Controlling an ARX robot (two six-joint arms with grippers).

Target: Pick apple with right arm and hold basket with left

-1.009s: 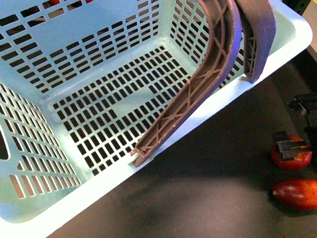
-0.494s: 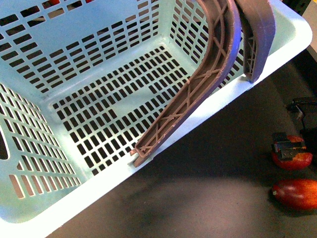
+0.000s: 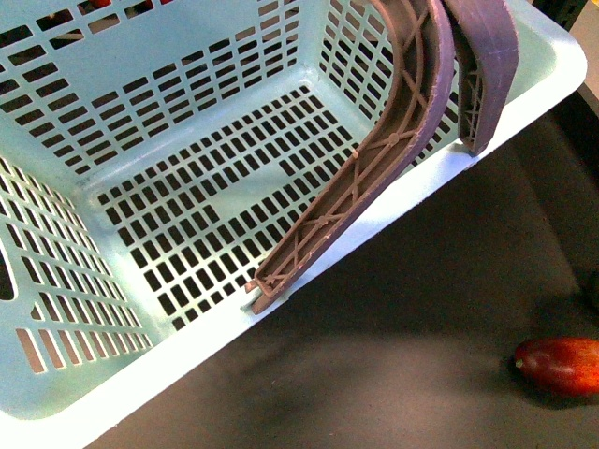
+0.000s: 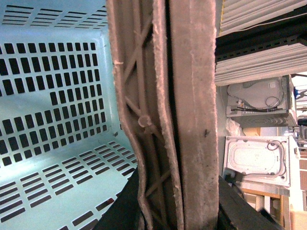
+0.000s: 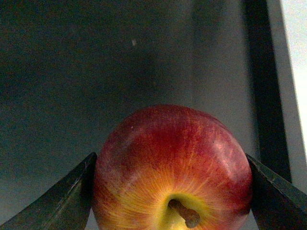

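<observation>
The light turquoise basket (image 3: pixel 187 112) fills the left and middle of the front view, tilted, with its brown-purple handles (image 3: pixel 393 140) raised at the right rim. In the left wrist view my left gripper (image 4: pixel 172 211) is shut on the two handles (image 4: pixel 187 120), with the basket's slotted wall (image 4: pixel 48 96) beside them. In the right wrist view my right gripper (image 5: pixel 170 191) is shut on the red apple (image 5: pixel 172 163), whose yellowish stem dimple faces the camera. The apple is held above the dark surface. Neither the apple nor the right gripper shows in the front view.
An elongated dark-red fruit (image 3: pixel 559 365) lies on the dark table (image 3: pixel 402 355) at the front right. White appliances (image 4: pixel 259 158) and shelving stand beyond the basket in the left wrist view.
The apple and the right gripper, on the table at the right edge of the front view before, have left that view. The basket has barely moved.
</observation>
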